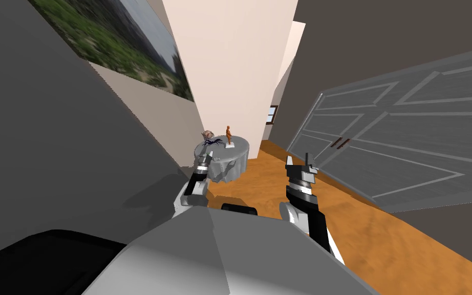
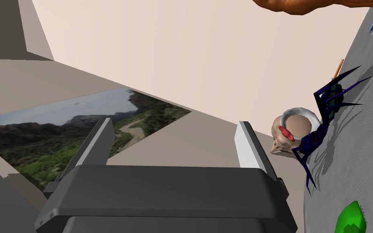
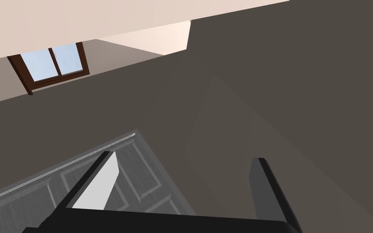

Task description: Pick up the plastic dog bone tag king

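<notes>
My left claw (image 2: 174,123) spread apart at the grey round table's (image 2: 367,170) edge, small red bone-like tag (image 2: 285,132) just beside one finger, on a pink lump (image 2: 279,144) (white-ringed), dark blue spiky thing (image 2: 331,101) beyond, right claw (image 3: 183,157) apart too, away from the table.

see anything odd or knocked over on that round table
Nothing spilled or broken. The pinkish head-shaped thing with a white ring sits at the grey table's rim, seemingly overhanging, beside a dark blue spiky thing. The brown figurine stands upright.
</notes>
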### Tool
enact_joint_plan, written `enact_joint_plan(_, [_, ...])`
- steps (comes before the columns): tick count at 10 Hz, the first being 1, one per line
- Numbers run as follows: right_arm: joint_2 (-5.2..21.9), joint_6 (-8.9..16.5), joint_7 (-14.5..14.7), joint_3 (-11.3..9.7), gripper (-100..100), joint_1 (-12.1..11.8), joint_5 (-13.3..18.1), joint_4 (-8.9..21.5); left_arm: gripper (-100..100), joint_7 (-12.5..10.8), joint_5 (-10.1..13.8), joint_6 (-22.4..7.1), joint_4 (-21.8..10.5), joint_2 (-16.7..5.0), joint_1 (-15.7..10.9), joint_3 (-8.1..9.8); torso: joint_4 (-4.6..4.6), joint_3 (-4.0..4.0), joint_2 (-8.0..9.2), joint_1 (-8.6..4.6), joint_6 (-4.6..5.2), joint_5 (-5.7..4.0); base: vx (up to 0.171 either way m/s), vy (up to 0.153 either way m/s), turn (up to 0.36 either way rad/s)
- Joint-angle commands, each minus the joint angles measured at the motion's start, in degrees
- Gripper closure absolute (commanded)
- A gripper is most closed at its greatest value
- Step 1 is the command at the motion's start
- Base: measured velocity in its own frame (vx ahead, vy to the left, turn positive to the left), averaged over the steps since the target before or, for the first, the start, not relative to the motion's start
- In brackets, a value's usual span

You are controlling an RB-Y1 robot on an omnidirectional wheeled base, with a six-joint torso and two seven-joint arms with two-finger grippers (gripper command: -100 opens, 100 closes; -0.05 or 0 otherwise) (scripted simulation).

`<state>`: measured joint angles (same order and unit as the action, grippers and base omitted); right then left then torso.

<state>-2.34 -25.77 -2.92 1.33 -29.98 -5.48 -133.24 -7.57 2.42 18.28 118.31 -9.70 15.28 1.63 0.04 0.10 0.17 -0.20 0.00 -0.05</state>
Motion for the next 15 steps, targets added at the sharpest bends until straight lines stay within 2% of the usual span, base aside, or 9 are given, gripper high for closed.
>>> enact_joint_plan(1, [0.0, 0.0, 0.0, 0.0, 0, 0.0, 0.0, 0.0, -100, 0.3, 1.1, -2.9, -2.9, -1.1, -2.9, -0.3, 0.0, 0.0, 0.0, 0.0, 0.0, 0.0, -0.052, -0.058, 0.016])
enact_joint_plan(4, [0.0, 0.0, 0.0, 0.0, 0, 0.0, 0.0, 0.0, -100, 0.5, 2.1, -6.8, -5.4, -2.1, -8.1, -0.5, 0.0, 0.01, 0.03, -0.03, 0.0, 0.0, -0.058, -0.054, 0.015])
enact_joint_plan(5, [0.0, 0.0, 0.0, 0.0, 0, 0.0, 0.0, 0.0, -100, 0.7, 3.1, -9.0, -7.9, -3.1, -9.9, -0.68, 0.01, 0.01, 0.02, 0.0, 0.0, 0.0, -0.055, -0.053, 0.02])
enact_joint_plan(7, [0.0, 0.0, 0.0, 0.0, 0, 0.0, 0.0, 0.0, -100, 0.9, 4.2, -12.0, -10.1, -4.1, -13.1, -0.86, 0.0, -0.01, -0.01, 0.01, 0.0, 0.0, -0.053, -0.054, 0.017])
enact_joint_plan(9, [0.0, 0.0, 0.0, 0.0, 0, 0.0, 0.0, 0.0, -100, 0.9, 4.2, -14.1, -10.5, -4.1, -15.5, -0.86, 0.0, -0.01, -0.02, -0.02, 0.0, -0.01, -0.032, -0.041, 0.006])
enact_joint_plan(10, [0.0, 0.0, 0.0, 0.0, 0, 0.0, 0.0, 0.0, -100, 1.2, 5.2, -16.5, -13.1, -5.0, -17.8, -1.01, -0.02, -0.05, -0.09, 0.07, -0.01, 0.01, -0.041, -0.04, 0.019])
enact_joint_plan(11, [0.0, 0.0, 0.0, 0.0, 0, 0.0, 0.0, 0.0, -100, 1.2, 5.2, -18.0, -13.2, -5.0, -19.4, -1.01, -0.02, -0.04, -0.06, 0.05, -0.01, 0.01, -0.045, -0.04, 0.021])
enact_joint_plan(12, [0.0, 0.0, 0.0, 0.0, 0, 0.0, 0.0, 0.0, -100, 1.4, 6.2, -19.8, -15.5, -5.9, -21.2, -1.15, -0.01, -0.02, -0.04, 0.05, -0.01, 0.01, -0.061, -0.051, 0.028])
enact_joint_plan(15, [0.0, 0.0, 0.0, 0.0, 0, 0.0, 0.0, 0.0, -100, 1.7, 7.2, -24.7, -18.8, -6.7, -26.9, -1.25, -0.02, -0.03, -0.04, -0.03, -0.01, 0.0, -0.043, -0.055, 0.019])
